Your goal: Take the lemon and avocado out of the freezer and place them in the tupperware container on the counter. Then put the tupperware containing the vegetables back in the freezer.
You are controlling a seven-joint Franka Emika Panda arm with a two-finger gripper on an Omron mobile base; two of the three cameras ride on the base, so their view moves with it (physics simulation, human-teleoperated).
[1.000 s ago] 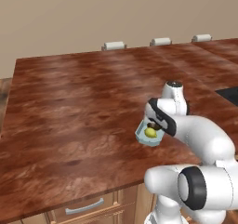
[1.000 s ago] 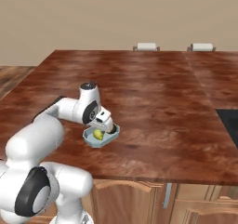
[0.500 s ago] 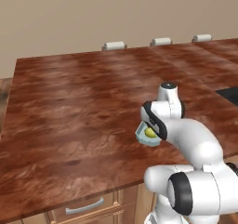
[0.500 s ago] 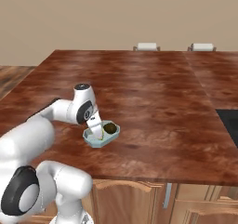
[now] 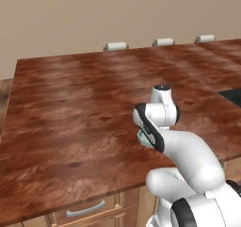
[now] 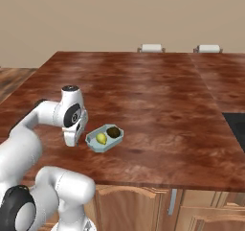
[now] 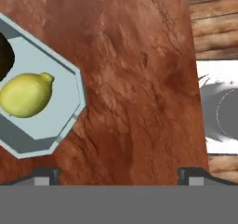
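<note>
The pale blue tupperware container (image 6: 92, 143) stands on the reddish-brown counter (image 6: 158, 91) close to its front edge. Inside it lie the yellow-green lemon (image 6: 101, 138) and, beside it, the dark avocado (image 6: 113, 132). My gripper (image 6: 71, 142) points down at the counter just left of the tub, open, with nothing between its fingers. In the hand view the tub (image 7: 62, 109) sits at the left with the lemon (image 7: 25, 95) and a sliver of the avocado (image 7: 3, 58); the gripper (image 7: 119, 175) is over bare wood. In the left base view my arm hides most of the tub (image 5: 140, 137). The freezer is out of view.
White chair backs (image 6: 151, 48) line the counter's far edge. A dark recessed panel (image 6: 237, 129) lies at the right. Light wooden cabinets with silver handles (image 5: 85, 208) sit under the front edge. Wooden floor (image 6: 14, 79) shows to the left.
My open gripper has swung off the tub, leftward in the right base view, and now hangs beside it. The lemon and avocado stay in the tub.
</note>
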